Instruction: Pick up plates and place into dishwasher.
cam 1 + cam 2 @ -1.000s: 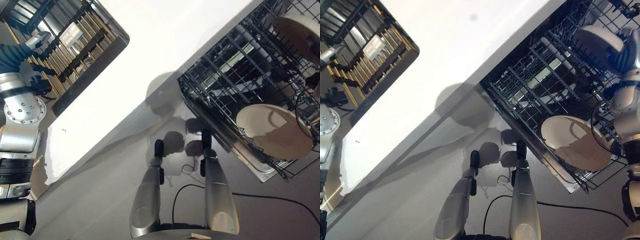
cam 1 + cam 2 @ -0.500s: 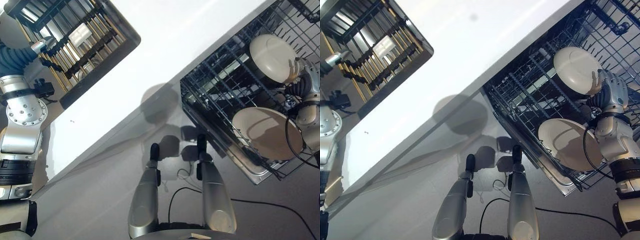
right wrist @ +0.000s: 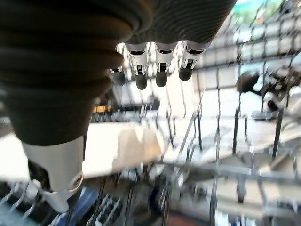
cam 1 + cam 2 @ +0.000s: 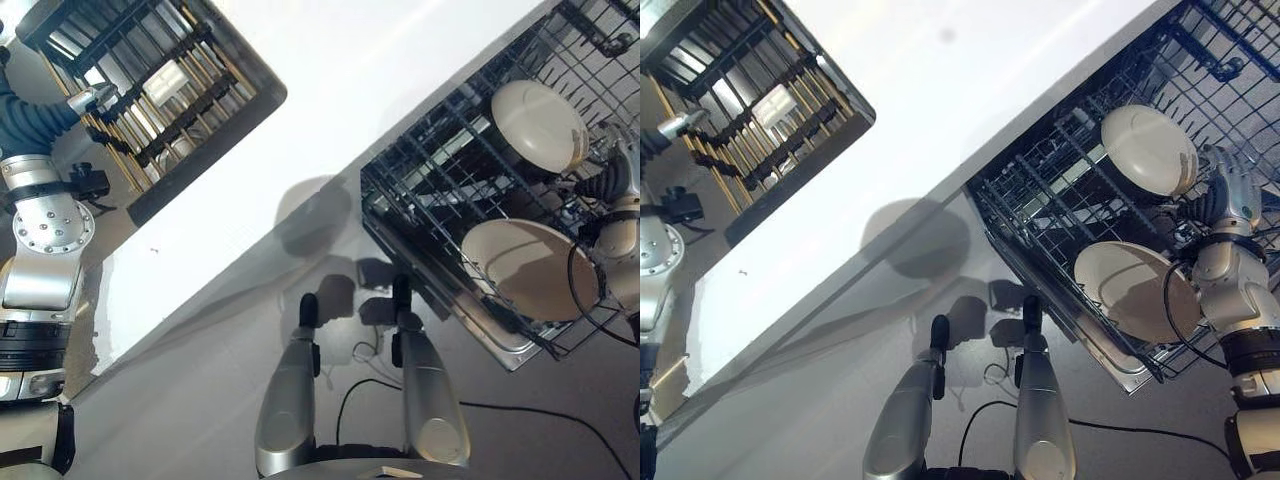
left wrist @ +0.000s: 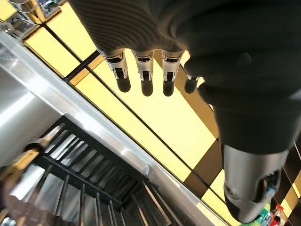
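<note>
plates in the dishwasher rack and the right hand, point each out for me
upper plate [image 4: 1148,150], right eye view, middle of its pale face
lower plate [image 4: 1135,290], right eye view, middle of its face
right hand [image 4: 1232,193], right eye view, back of the hand

The right hand [image 4: 1231,190] was raised at the end of its silver-grey forearm, which came up from the lower right, the wrist in its dark ribbed cover. Its fingers [image 3: 161,70] were straight, in a row, holding nothing, the thumb set apart from them. The left hand [image 4: 92,98] reached up and away at the far left on a bent arm, its blue-grey ribbed wrist curving. Its fingers [image 5: 145,75] were extended side by side and empty, thumb apart.
</note>
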Controlling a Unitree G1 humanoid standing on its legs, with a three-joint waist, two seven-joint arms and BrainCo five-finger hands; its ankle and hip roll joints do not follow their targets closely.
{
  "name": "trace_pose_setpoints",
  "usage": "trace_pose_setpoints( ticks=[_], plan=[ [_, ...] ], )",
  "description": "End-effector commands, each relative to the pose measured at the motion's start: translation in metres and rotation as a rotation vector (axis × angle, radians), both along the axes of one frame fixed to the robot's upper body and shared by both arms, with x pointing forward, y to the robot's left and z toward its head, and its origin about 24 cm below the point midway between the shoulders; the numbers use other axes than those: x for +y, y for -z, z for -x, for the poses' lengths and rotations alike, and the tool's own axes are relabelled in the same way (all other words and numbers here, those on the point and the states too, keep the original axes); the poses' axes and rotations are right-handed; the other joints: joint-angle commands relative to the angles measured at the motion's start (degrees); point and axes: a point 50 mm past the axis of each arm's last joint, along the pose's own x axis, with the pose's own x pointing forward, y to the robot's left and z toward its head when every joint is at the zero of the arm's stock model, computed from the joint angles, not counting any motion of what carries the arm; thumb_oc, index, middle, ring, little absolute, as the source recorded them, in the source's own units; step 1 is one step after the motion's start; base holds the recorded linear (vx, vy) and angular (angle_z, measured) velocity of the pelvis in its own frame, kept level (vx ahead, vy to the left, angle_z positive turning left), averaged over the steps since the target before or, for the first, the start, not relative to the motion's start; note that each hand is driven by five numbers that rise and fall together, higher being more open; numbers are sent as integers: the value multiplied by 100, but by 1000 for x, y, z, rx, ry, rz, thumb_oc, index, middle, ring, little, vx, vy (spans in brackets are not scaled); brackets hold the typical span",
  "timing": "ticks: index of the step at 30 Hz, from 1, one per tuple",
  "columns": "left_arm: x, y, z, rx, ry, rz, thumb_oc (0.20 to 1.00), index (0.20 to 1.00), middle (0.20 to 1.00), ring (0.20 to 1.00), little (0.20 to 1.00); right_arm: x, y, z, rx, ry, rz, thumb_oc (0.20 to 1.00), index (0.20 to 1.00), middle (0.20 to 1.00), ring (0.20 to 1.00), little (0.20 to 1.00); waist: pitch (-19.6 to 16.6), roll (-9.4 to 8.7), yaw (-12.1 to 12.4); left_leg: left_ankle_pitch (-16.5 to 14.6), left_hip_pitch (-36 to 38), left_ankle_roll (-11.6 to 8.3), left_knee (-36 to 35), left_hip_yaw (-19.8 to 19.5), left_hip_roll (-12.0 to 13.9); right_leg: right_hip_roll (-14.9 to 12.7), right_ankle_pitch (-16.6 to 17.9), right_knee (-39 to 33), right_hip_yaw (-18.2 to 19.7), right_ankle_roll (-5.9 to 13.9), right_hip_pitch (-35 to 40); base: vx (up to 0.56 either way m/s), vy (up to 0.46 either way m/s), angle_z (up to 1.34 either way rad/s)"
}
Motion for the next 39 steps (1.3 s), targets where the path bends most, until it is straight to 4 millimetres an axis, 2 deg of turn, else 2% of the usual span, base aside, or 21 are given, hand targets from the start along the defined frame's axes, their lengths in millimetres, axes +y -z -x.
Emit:
trace_pose_setpoints(
  ticks=[1,6,12,21,24,27,32,39],
  plan=[
    [16,5,14,-61,-38,48,1000,1000,1000,1000,1000,9,-29,13,-294,1,-10,1000,1000,1000,1000,1000,-347,-196,-222,339,-412,314,123,154,-29,-140,-423,47,-85,78,321,3,75,0],
    [13,32,18,-41,-41,95,1000,1000,1000,1000,1000,19,-20,29,-483,10,-122,1000,1000,1000,1000,1000,-400,-100,-318,274,-324,331,136,215,-63,-174,-413,34,15,92,335,-2,131,-15],
    [13,51,20,2,-28,157,1000,1000,1000,1000,1000,17,0,39,-560,53,-240,1000,1000,1000,1000,1000,-512,37,-383,205,-110,355,82,333,-92,-282,-399,-23,96,112,428,-10,138,-10],
    [8,77,22,51,-12,229,1000,1000,1000,1000,1000,10,11,53,-645,108,-338,1000,1000,1000,1000,1000,-689,254,-507,81,156,363,126,483,-178,-483,-398,-42,264,168,560,-4,140,-10],
    [4,85,21,67,-14,254,1000,1000,1000,1000,1000,10,16,54,-675,112,-409,1000,1000,1000,1000,1000,-675,403,-577,1,153,372,252,515,-261,-552,-428,38,379,188,503,-23,166,-7],
    [-1,96,18,89,-11,294,1000,1000,1000,1000,1000,12,16,50,-695,107,-482,1000,1000,1000,1000,1000,-621,626,-679,-80,146,377,382,580,-340,-638,-466,143,532,211,403,-15,222,-18],
    [-12,109,14,110,12,351,1000,1000,1000,1000,1000,19,7,37,-699,74,-514,1000,1000,1000,1000,1000,-416,994,-841,-156,142,387,497,732,-481,-782,-498,274,813,262,249,-16,211,-33],
    [-20,113,10,121,37,392,1000,1000,1000,1000,1000,28,7,28,-736,40,-597,1000,1000,1000,1000,1000,-98,1250,-1021,-263,1,392,792,956,-586,-896,-568,596,1048,305,-60,-17,117,-27]
  ],
)
